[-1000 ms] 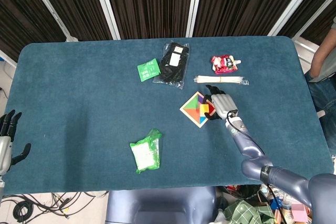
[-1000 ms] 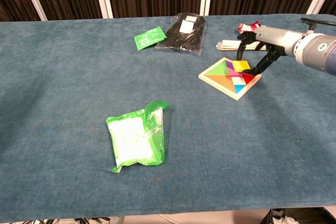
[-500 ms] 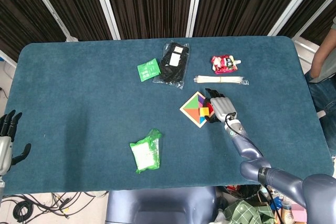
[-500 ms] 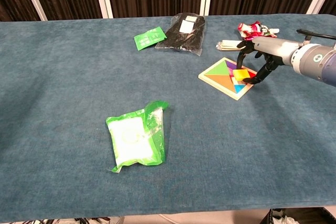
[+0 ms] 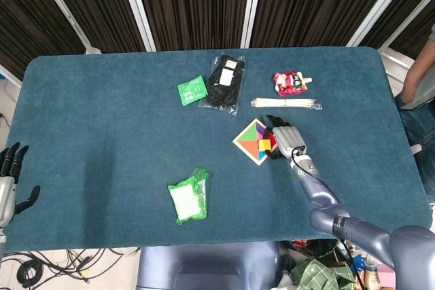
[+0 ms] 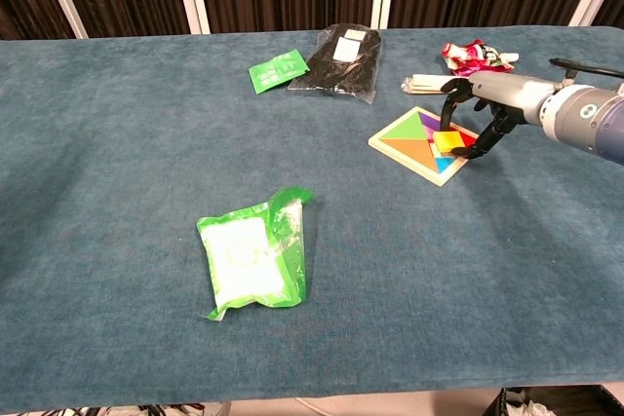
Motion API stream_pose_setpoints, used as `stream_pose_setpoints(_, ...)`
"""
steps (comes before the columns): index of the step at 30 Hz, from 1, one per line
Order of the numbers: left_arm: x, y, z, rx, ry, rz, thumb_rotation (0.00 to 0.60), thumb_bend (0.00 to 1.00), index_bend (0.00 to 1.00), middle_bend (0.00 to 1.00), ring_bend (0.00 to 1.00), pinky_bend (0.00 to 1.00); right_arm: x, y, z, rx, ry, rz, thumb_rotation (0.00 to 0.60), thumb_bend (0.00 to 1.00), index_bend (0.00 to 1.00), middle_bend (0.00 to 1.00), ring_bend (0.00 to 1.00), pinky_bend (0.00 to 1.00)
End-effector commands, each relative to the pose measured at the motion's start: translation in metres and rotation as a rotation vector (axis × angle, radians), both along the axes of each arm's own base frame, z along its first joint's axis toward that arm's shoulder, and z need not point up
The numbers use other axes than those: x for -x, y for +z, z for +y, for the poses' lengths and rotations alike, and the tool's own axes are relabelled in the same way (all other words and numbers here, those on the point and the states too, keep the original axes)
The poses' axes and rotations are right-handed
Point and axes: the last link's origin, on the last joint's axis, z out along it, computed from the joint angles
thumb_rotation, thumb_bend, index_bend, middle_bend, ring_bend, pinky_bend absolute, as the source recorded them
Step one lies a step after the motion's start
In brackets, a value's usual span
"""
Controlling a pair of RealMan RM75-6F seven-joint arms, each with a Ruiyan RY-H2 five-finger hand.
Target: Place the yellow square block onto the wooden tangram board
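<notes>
**Yellow block coming down onto the board**

Since a second ago I'm lowering the yellow square block (image 6: 448, 140) toward the right half of the wooden tangram board (image 6: 402, 142). My right robot hand (image 6: 475, 122) is pinching it from the board's far-right edge, block sitting tilted just over the coloured pieces. Left robot hand (image 5: 9, 181) is idling spread, way off.

The head view looks steeply down from above the near edge, taking in the whole worktop (image 5: 102, 120) and the curtains beyond. The chest view sits lower and nearer, facing across the worktop (image 6: 117, 124) at a shallow angle. Both share the board (image 5: 254, 142) (image 6: 421, 143) and green packet (image 5: 188, 195) (image 6: 252, 258).
</notes>
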Motion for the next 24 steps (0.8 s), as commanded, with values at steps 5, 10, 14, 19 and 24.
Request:
stream_pose_setpoints(5,0.0000,0.0001,0.0001,0.000,-0.001,-0.001,0.600,0.33,0.00,0.00,0.00,0.00,-0.0018,-0.0029,0.0003,-0.004,0.004,0.000,0.600,0.35,0.49,0.00,0.00,0.13)
stream_pose_setpoints(10,-0.0002,0.0005,0.0002,-0.002,-0.002,-0.002,0.600,0.33,0.00,0.00,0.00,0.00,-0.0003,-0.0040,-0.0003,0.000,-0.004,0.000,0.600,0.35,0.49,0.00,0.00,0.13)
stream_pose_setpoints(14,-0.0001,0.0005,0.0003,-0.001,-0.001,-0.002,0.600,0.33,0.00,0.00,0.00,0.00,0.0009,-0.0043,-0.0014,0.003,-0.010,0.002,0.600,0.35,0.49,0.00,0.00,0.13)
stream_pose_setpoints(19,0.0000,0.0003,0.0003,0.000,-0.001,-0.001,0.600,0.33,0.00,0.00,0.00,0.00,0.0003,-0.0040,-0.0017,0.004,-0.008,0.000,0.600,0.35,0.49,0.00,0.00,0.13)
stream_pose_setpoints(24,-0.0001,0.0007,0.0003,-0.001,-0.001,-0.002,0.600,0.33,0.00,0.00,0.00,0.00,0.0000,-0.0045,-0.0015,0.002,-0.009,-0.003,0.600,0.35,0.49,0.00,0.00,0.13)
